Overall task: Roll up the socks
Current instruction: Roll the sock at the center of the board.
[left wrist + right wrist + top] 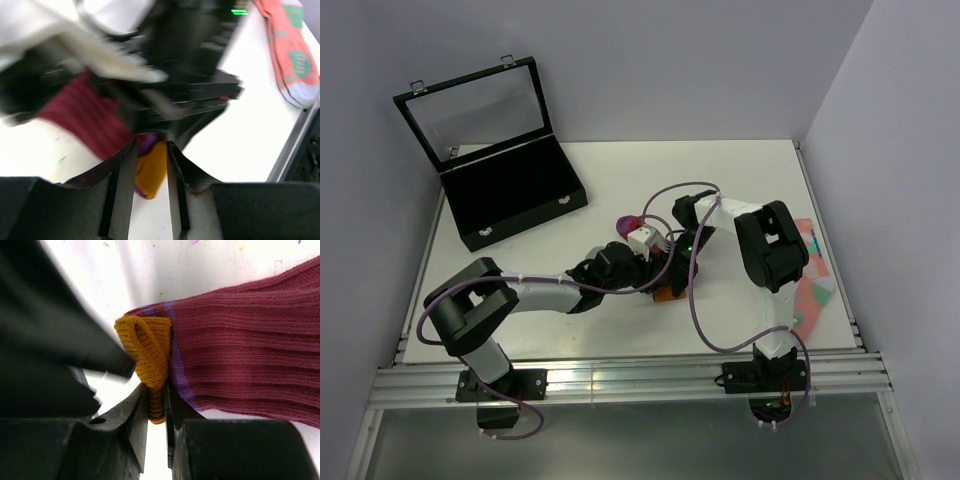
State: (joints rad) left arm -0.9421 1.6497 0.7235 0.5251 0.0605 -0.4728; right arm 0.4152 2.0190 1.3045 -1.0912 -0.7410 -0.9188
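Observation:
The magenta-red sock (240, 340) lies ribbed across the table's middle, and its purple heel (628, 222) shows past the arms. Its orange toe (150, 347) is folded back on itself. My right gripper (156, 390) is shut on the lower end of that orange fold. My left gripper (150, 145) comes in from the other side. The same orange toe (152, 170) shows beyond its fingertips, which are still part open. From above both grippers meet over the orange toe (667, 292), and the arms hide most of the sock.
A salmon-pink sock with teal and white patches (812, 275) lies near the table's right edge and shows in the left wrist view too (292, 55). An open black case (515, 190) with a glass lid stands at the back left.

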